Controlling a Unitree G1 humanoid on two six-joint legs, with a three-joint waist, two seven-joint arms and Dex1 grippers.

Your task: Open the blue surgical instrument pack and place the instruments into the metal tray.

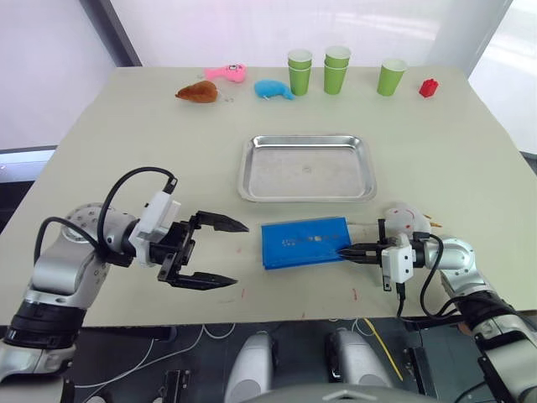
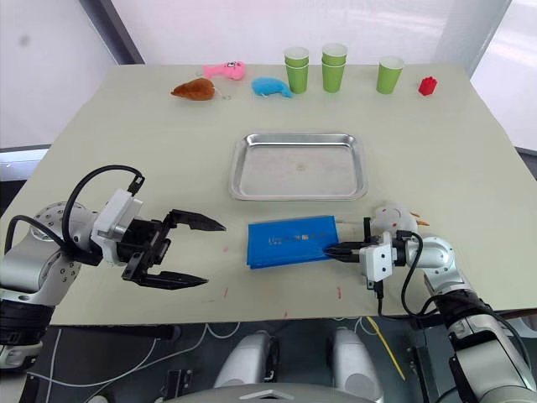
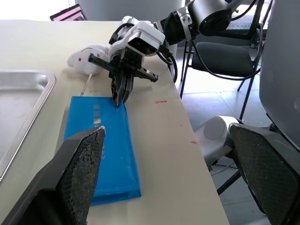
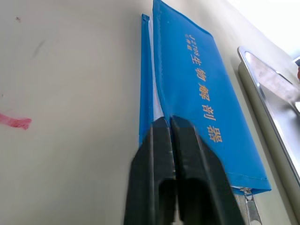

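Note:
The blue surgical instrument pack (image 1: 304,242) lies flat and closed near the table's front edge, its printed text facing up. Just behind it sits the metal tray (image 1: 285,172), which is empty. My right gripper (image 1: 346,249) is shut at the pack's right edge; in the right wrist view its fingers (image 4: 165,121) pinch the edge of the top flap, which stands slightly off the lower layer. My left gripper (image 1: 214,252) hovers open just left of the pack, touching nothing. The instruments are hidden inside the pack.
A white toy (image 1: 403,220) lies right behind my right gripper. Along the far edge stand green cups (image 1: 336,69), a blue whale toy (image 1: 273,89), a pink toy (image 1: 226,73), a brown toy (image 1: 197,92) and a red block (image 1: 429,87). The table's front edge is close.

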